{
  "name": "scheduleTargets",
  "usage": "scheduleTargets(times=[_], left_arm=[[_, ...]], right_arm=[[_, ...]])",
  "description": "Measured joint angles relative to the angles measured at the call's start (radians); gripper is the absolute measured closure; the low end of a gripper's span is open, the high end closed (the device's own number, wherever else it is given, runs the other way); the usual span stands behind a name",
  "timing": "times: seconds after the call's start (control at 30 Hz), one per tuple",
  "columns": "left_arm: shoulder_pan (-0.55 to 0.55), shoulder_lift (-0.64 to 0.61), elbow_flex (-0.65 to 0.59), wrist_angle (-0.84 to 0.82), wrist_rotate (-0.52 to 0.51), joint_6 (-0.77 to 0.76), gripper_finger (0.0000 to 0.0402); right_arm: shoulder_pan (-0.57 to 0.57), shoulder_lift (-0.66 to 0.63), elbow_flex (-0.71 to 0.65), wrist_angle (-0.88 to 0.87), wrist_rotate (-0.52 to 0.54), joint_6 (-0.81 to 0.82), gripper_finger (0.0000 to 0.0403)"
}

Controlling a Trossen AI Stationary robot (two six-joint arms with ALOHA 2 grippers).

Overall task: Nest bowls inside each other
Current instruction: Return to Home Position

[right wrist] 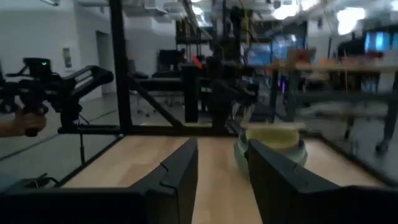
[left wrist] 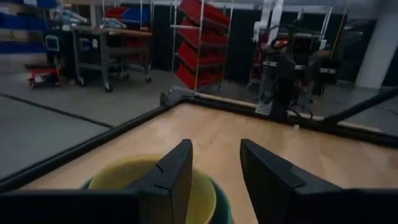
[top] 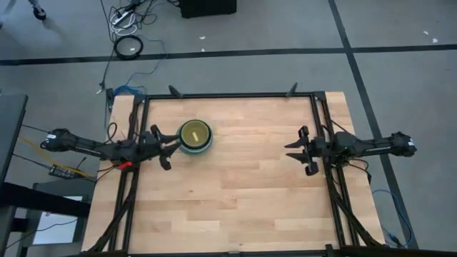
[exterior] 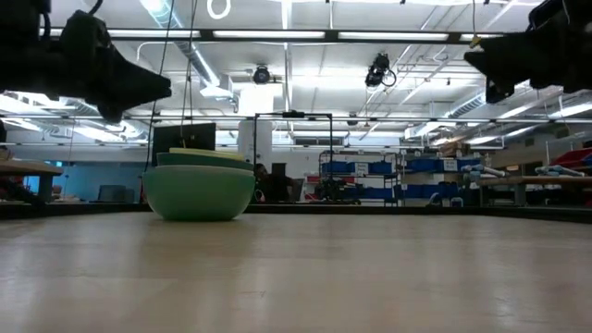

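The bowls (top: 194,137) stand as one nested stack on the table's left half. The sage green outer bowl (exterior: 199,192) rests on its base, a teal rim shows above it, and a yellow bowl (left wrist: 134,177) sits inside on top. My left gripper (top: 170,148) hovers open just left of the stack and above its rim, shown in the low view as my left gripper (exterior: 139,88). It holds nothing. My right gripper (top: 298,153) hangs open in the air at the table's right side, far from the stack (right wrist: 270,146), also with nothing between its fingers.
A black frame rail (top: 228,95) runs round the wooden table, with two clamps on its far side. Bare wood (top: 243,193) lies between the arms and toward the near edge. In the right wrist view a person's hand (right wrist: 18,124) shows beyond the table.
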Motion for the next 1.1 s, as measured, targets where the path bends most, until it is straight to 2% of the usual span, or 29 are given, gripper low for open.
scheduleTargets(times=[0.4,1.1], left_arm=[[0.002,0.001,0.0,-0.186,-0.018,0.035,0.0257],[0.002,0.0,-0.001,-0.188,-0.014,0.021,0.0257]], right_arm=[[0.001,0.027,0.0,-0.179,0.011,0.007,0.0275],[0.001,0.034,-0.001,-0.173,0.009,0.009,0.0275]])
